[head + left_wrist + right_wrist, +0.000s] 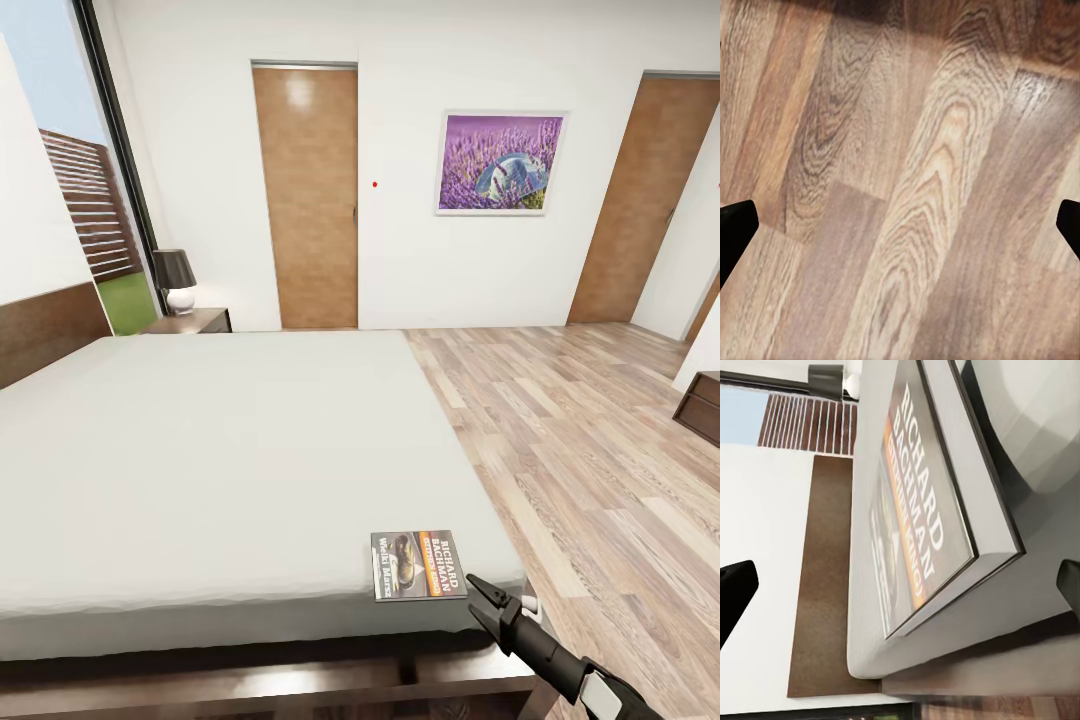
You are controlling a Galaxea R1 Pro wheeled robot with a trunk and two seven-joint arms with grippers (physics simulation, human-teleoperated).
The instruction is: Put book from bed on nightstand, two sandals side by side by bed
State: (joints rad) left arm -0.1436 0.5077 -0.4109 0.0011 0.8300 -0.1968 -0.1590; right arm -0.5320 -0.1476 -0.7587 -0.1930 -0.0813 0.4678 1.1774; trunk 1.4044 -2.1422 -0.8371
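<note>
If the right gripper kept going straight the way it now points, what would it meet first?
Most likely the book: the right gripper, open, points at its near edge at the corner of the bed; exact depth is unclear.

Premises: a bedroom in a home. Evidence: a large bed with plain grey mattress and dark wood headboard, a nightstand carrying a table lamp, wood-plank floor, two brown doors, a framed lavender picture.
</note>
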